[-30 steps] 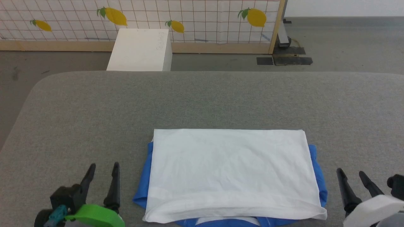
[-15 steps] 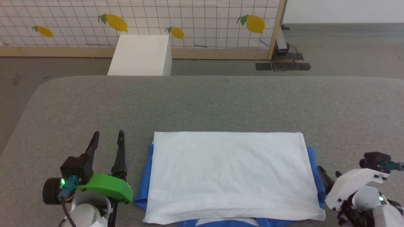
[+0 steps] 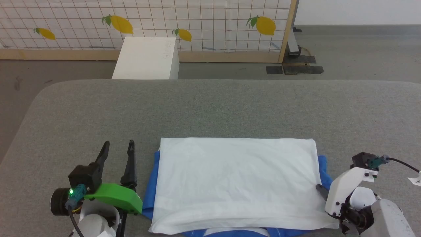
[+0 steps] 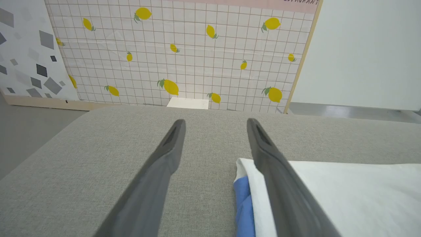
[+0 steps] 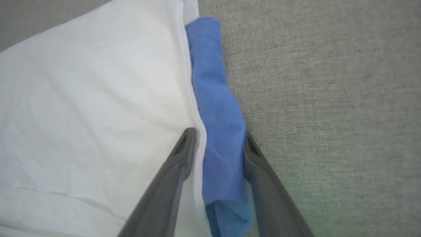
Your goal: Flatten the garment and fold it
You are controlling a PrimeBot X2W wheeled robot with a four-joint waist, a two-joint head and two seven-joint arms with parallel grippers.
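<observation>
The garment (image 3: pixel 236 181) lies folded into a white rectangle on the grey padded surface (image 3: pixel 210 108), with blue sleeve fabric sticking out at both sides and along the near edge. My left gripper (image 3: pixel 118 142) stands open just left of it, fingers pointing away; in the left wrist view the left gripper (image 4: pixel 215 121) has nothing between its fingers and the garment (image 4: pixel 345 194) lies beside its right finger. My right gripper (image 3: pixel 320 191) is tipped down at the garment's right edge. In the right wrist view the right gripper (image 5: pixel 218 131) straddles the blue sleeve fold (image 5: pixel 217 108), jaws still apart.
A white box (image 3: pixel 146 57) stands on the floor beyond the surface's far edge, in front of a lemon-print screen (image 3: pixel 197 23). The padded surface stretches wide to the left, right and far side of the garment.
My right gripper has swung in from the lower right onto the garment's right edge, and its jaws have narrowed around the blue sleeve. My left gripper has moved forward beside the garment.
</observation>
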